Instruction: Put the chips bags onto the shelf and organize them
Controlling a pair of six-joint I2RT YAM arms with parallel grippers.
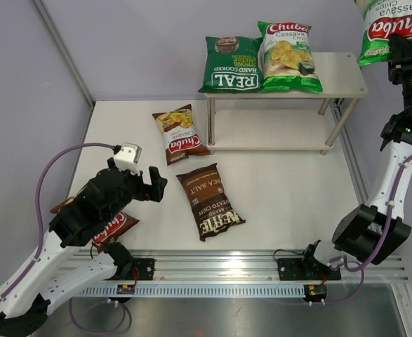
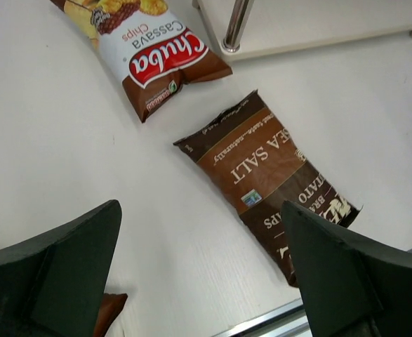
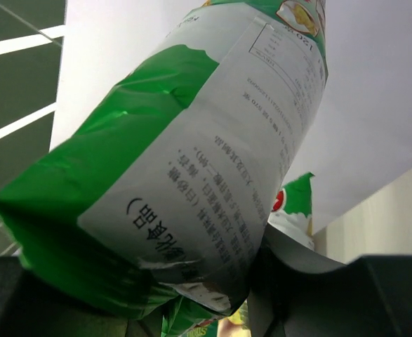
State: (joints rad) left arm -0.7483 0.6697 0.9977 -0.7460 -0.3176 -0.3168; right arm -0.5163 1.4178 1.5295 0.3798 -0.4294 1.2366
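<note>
The shelf [image 1: 342, 77] stands at the back with the dark green REAL bag [image 1: 231, 67] and a light green Chuba bag [image 1: 288, 57] on its top board. My right gripper [image 1: 401, 53] is shut on the second light green Chuba bag [image 1: 391, 28] [image 3: 191, 154], held high by the shelf's right end. A brown-red Chuba bag [image 1: 180, 132] [image 2: 146, 49] and the dark brown Kettle bag [image 1: 209, 201] [image 2: 269, 182] lie on the table. Another brown-red Chuba bag [image 1: 114, 230] lies under my left arm. My left gripper [image 1: 149, 184] [image 2: 206, 281] is open and empty above the table, left of the Kettle bag.
A metal rail [image 1: 213, 270] runs along the table's near edge. The shelf's lower board [image 1: 276, 130] is bare. A slanted frame post [image 1: 62, 49] stands at the back left.
</note>
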